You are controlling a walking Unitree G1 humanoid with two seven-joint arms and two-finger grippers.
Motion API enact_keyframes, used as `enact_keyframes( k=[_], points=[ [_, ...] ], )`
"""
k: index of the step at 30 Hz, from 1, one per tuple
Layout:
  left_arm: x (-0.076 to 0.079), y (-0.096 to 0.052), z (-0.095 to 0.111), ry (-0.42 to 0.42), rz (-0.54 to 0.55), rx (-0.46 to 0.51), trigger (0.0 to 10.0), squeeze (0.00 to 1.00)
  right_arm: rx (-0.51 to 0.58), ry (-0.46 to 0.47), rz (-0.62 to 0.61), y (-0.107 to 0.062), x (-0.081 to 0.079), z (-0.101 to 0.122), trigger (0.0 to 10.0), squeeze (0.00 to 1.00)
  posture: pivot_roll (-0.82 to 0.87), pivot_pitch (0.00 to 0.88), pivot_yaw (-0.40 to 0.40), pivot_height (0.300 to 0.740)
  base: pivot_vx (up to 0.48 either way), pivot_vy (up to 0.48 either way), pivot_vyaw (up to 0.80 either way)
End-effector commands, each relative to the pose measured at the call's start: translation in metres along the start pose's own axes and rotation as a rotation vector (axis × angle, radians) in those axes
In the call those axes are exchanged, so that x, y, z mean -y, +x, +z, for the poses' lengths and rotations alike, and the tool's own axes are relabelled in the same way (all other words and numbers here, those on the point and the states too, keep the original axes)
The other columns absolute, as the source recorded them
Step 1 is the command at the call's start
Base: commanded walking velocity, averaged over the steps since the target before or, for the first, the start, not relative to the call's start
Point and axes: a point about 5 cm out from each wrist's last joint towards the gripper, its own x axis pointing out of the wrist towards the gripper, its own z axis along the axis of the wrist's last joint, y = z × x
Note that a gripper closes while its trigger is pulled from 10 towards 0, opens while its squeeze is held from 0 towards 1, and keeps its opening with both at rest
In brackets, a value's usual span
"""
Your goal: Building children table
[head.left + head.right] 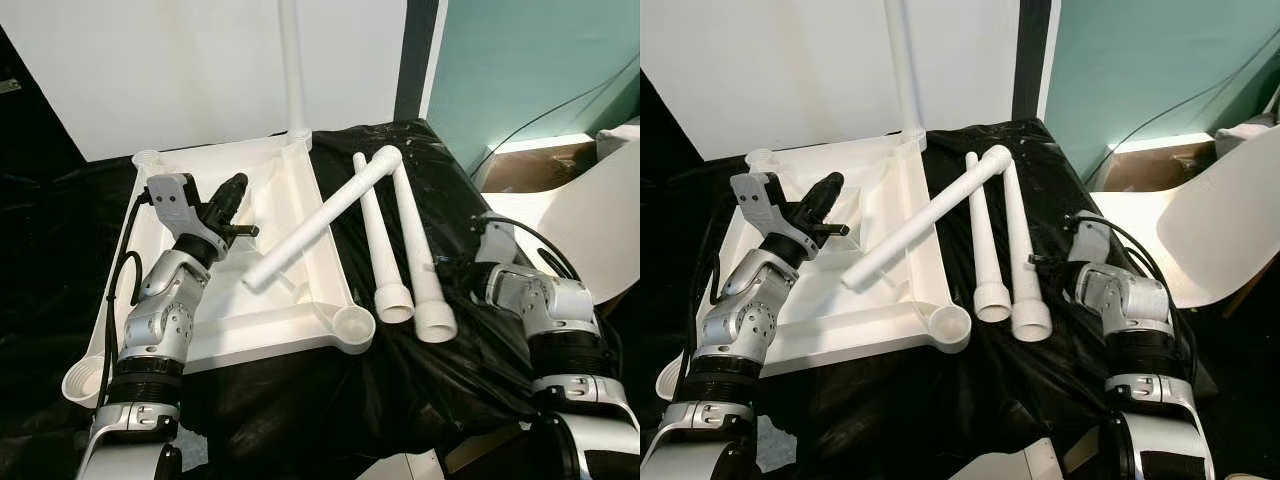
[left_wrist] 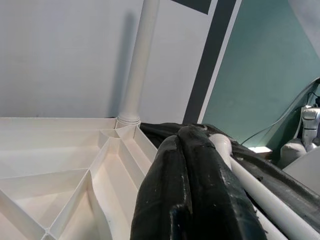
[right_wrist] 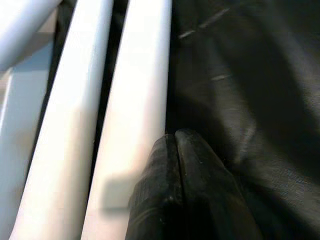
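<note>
Item: white moulded plastic children's table top (image 1: pixel 300 330), inverted, ribbed underside up, lying on a surface draped in black sheeting (image 1: pixel 400 400); it takes up the left half of that surface, its far edge near the white wall panel (image 1: pixel 200 70).

Fitted: one white plastic tube leg (image 1: pixel 293 65), upright in the socket at the far right corner. Open round sockets show at the near right corner (image 1: pixel 353 328), the near left corner and the far left corner.

Loose parts: one white tube leg (image 1: pixel 325 218) lying slantwise, its near end on the ribs, its far end out over the sheeting. Two further white legs (image 1: pixel 400 245) lie side by side on the sheeting just right of the top, flared ends toward the robot.

Left end effector (image 1: pixel 232 200): over the left part of the ribbed underside, fingers pressed together, holding nothing.

Right end effector (image 3: pixel 175 145): at the sheeting's right side, fingertips together and empty, just beside the outermost loose leg.

Surroundings: teal wall (image 1: pixel 520 60) and white chair shell (image 1: pixel 600 220) beyond the right edge.

Handling (judged): legs likely light, stiff, smooth, prone to roll and slip; best pinched mid-shaft, flared end steered to a socket. Top rigid, bulky; hold by rim.
</note>
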Motion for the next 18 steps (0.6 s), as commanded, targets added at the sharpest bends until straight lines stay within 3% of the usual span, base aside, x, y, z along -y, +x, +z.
enact_keyframes(
  k=[1,2,3,5,7,9,10,11,12,14,15,17,18],
  points=[
    [0.001,0.001,0.002,0.013,-0.032,0.005,10.0,0.0,0.004,-0.01,0.031,0.001,-0.006,0.002,10.0,0.0,-0.04,0.0,0.051,0.74,0.0,0.0,0.0],
    [0.001,0.001,0.002,0.013,-0.032,0.005,10.0,0.0,0.033,-0.066,0.02,0.0,-0.005,0.006,10.0,0.0,-0.04,0.0,0.051,0.74,0.0,0.0,0.0],
    [0.001,0.001,0.002,0.013,-0.032,0.005,10.0,0.0,0.033,-0.066,0.02,0.0,-0.005,0.006,10.0,0.0,-0.04,0.0,0.051,0.74,0.0,0.0,0.0],
    [0.001,0.0,0.002,0.013,-0.031,0.004,10.0,0.0,0.143,-0.291,-0.068,-0.005,-0.002,0.019,10.0,0.0,-0.05,0.0,0.05,0.74,0.0,0.0,0.0],
    [0.001,0.0,0.002,0.013,-0.031,0.004,10.0,0.0,0.143,-0.291,-0.068,-0.005,-0.002,0.019,10.0,0.0,-0.05,0.0,0.05,0.74,0.0,0.0,0.0],
    [0.001,0.0,0.001,0.01,-0.031,0.004,10.0,0.0,0.211,-0.468,-0.139,-0.01,-0.002,0.028,10.0,0.0,-0.05,0.0,0.05,0.74,0.0,0.0,0.0],
    [0.001,0.0,0.001,0.01,-0.031,0.004,10.0,0.0,0.211,-0.468,-0.139,-0.01,-0.002,0.028,10.0,0.0,-0.05,0.0,0.05,0.74,0.0,0.0,0.0],
    [0.002,0.001,0.001,0.009,-0.032,0.006,10.0,0.0,0.234,-0.562,-0.169,-0.011,-0.004,0.032,10.0,0.0,-0.05,0.0,0.05,0.74,0.0,0.0,0.0],
    [0.002,0.001,0.001,0.009,-0.032,0.006,10.0,0.0,0.234,-0.562,-0.169,-0.011,-0.004,0.032,10.0,0.0,-0.05,0.0,0.05,0.74,0.0,0.0,0.0],
    [0.003,0.002,0.001,0.006,-0.035,0.009,10.0,0.0,0.293,-0.761,-0.208,-0.015,-0.01,0.04,10.0,0.0,-0.05,0.0,0.05,0.74,0.0,0.0,0.0],
    [0.003,0.003,0.002,0.004,-0.036,0.013,10.0,0.0,0.333,-0.902,-0.21,-0.016,-0.016,0.045,10.0,0.0,-0.05,0.0,0.051,0.74,0.0,0.0,0.0],
    [0.003,0.003,0.002,0.004,-0.036,0.013,10.0,0.0,0.333,-0.902,-0.21,-0.016,-0.016,0.045,10.0,0.0,-0.05,0.0,0.051,0.74,0.0,0.0,0.0],
    [0.004,0.003,0.002,0.002,-0.037,0.015,10.0,0.0,0.356,-0.992,-0.206,-0.017,-0.02,0.048,10.0,0.0,-0.05,0.0,0.051,0.74,0.0,0.0,0.0]
  ],
)
